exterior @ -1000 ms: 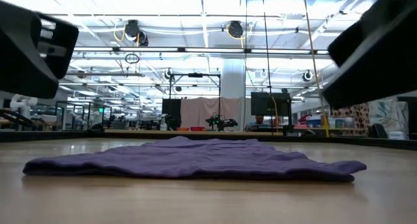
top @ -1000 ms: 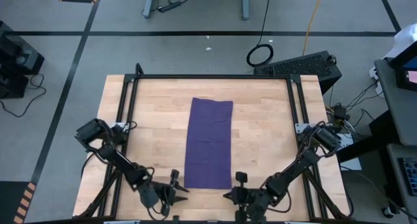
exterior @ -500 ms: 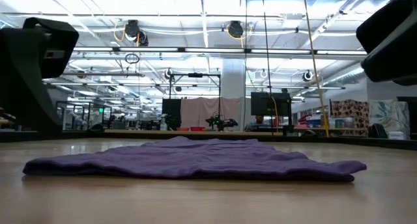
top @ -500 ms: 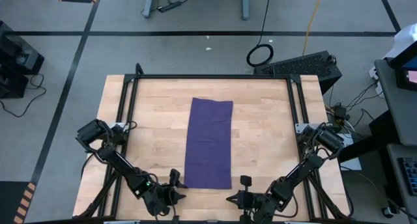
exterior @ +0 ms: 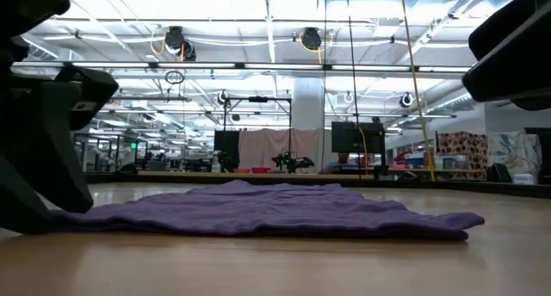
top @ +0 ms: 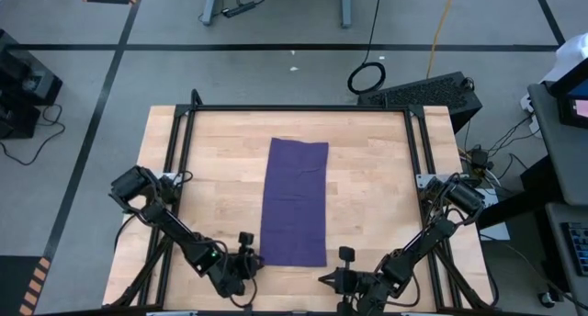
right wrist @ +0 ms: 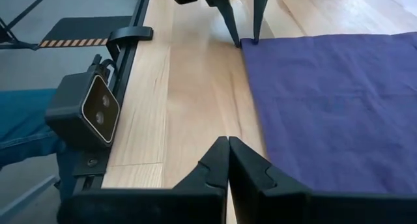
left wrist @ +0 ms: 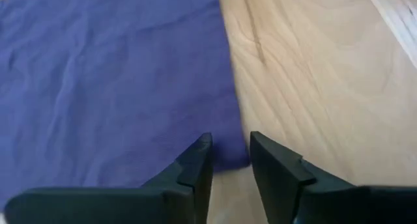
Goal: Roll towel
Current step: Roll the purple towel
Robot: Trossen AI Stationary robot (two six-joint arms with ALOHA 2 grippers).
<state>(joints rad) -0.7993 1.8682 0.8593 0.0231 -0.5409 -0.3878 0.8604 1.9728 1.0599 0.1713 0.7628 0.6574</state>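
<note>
One plain purple cloth towel (top: 295,202) lies flat and lengthwise at the middle of the pale wooden tabletop (top: 377,183). At its near left corner, the left gripper (left wrist: 229,146) stands with fingers slightly parted astride the corner, gripping nothing. Beside the near right corner, the right gripper (right wrist: 228,149) rests fully closed and empty.
</note>
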